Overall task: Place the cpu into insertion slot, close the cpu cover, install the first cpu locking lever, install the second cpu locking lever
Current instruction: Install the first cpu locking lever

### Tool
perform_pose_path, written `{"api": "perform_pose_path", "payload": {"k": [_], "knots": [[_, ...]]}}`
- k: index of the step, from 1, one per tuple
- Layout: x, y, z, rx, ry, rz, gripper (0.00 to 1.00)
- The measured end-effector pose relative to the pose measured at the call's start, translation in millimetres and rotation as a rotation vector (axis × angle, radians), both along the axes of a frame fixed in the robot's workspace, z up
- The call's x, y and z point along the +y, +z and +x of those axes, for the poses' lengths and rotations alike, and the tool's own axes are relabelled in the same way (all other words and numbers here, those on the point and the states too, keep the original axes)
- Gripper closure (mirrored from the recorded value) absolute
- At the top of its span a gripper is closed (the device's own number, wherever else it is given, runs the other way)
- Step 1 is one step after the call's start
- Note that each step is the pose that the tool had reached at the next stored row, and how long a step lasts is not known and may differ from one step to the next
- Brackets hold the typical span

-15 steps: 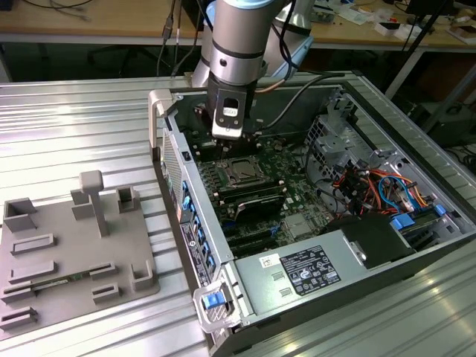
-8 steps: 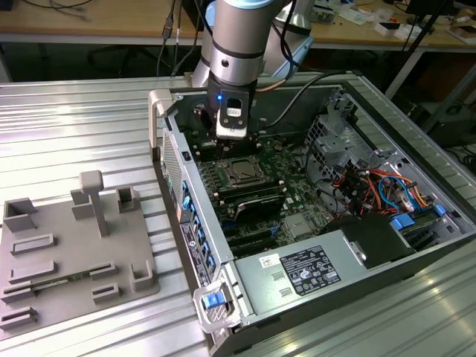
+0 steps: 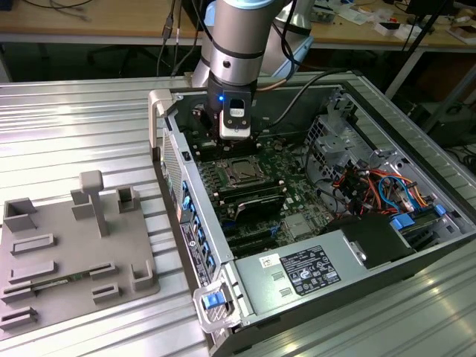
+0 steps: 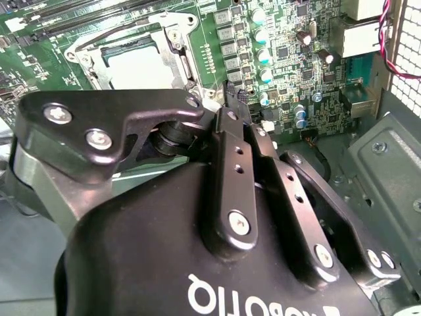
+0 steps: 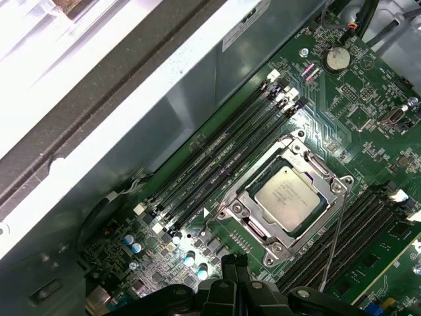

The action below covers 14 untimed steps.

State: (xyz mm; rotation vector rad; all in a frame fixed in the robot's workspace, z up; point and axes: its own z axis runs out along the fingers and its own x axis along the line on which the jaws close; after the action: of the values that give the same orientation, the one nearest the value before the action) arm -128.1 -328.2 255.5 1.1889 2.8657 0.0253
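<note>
Hovering near the insertion slot [image 3: 239, 172], pincer [image 5: 237, 276] looks pinched shut & empty. cpu [image 5: 289, 194] sits in the slot under cpu cover [image 5: 260, 227]. Locking lever [image 5: 334, 230] stands unlatched; it prob. wants a steady downward push, w/o scraping the board.

Silvery ribbed metal table [image 3: 82, 126] across the exterior view. Resting on it toward that view's right, an open dark metal computer case [image 3: 190, 223]. Near it on the left, a flat grey plastic holder plate [image 3: 63, 223] with upright posts and slots.
</note>
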Motion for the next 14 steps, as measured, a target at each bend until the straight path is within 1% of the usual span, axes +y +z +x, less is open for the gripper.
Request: {"api": "perform_pose_path", "payload": {"k": [9, 11, 14], "knots": [[0.0, 0.0, -0.1, 0.0000, 0.003, -0.0001, 0.89], [0.0, 0.0, -0.1, 0.0000, 0.019, 0.0000, 0.89], [0.0, 0.0, -0.1, 0.0000, 0.068, 0.0000, 0.89]]}}
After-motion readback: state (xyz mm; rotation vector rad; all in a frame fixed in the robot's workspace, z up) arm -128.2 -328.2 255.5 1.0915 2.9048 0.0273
